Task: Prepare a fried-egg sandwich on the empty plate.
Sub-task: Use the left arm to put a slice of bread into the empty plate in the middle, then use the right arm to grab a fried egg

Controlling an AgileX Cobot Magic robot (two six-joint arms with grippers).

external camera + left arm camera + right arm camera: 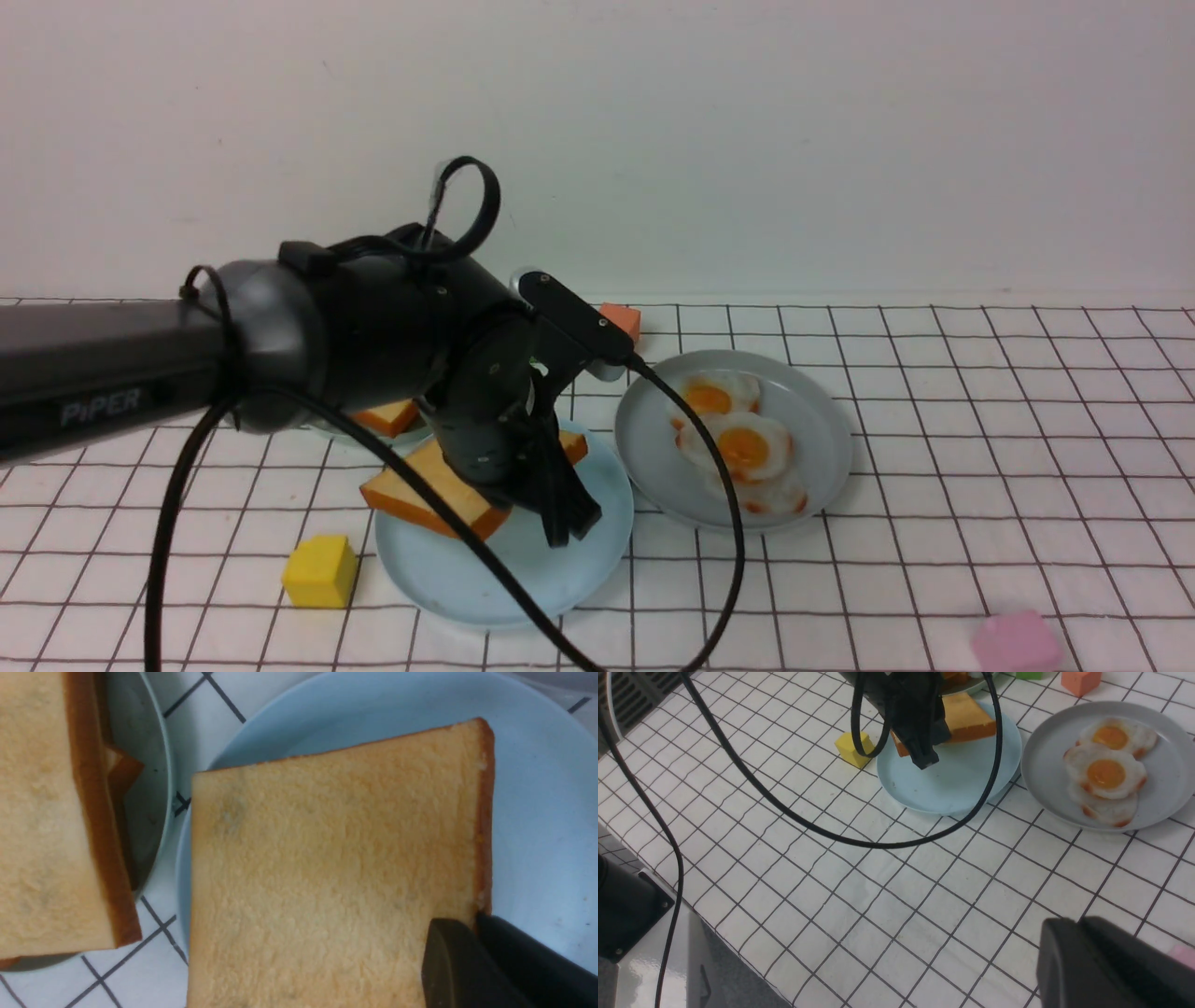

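Note:
My left gripper (563, 525) is empty and starting to open by the crust edge of one golden toast slice (431, 492) that lies on the light-blue plate (523, 583). In the left wrist view its gripper (473, 924) is over the slice's edge; the slice's top face is bare. Three fried eggs (742, 446) lie on the grey plate (822, 439) to the right. My right gripper (1069, 926) is shut and empty, high over the table's front right.
A pile of toast (42, 812) sits on the pale green plate (154, 765) behind the blue one. A yellow cube (319, 571) lies left of the blue plate, an orange cube (621, 320) behind it, a pink block (1016, 642) at front right. The left arm's cable (878, 842) loops over the table.

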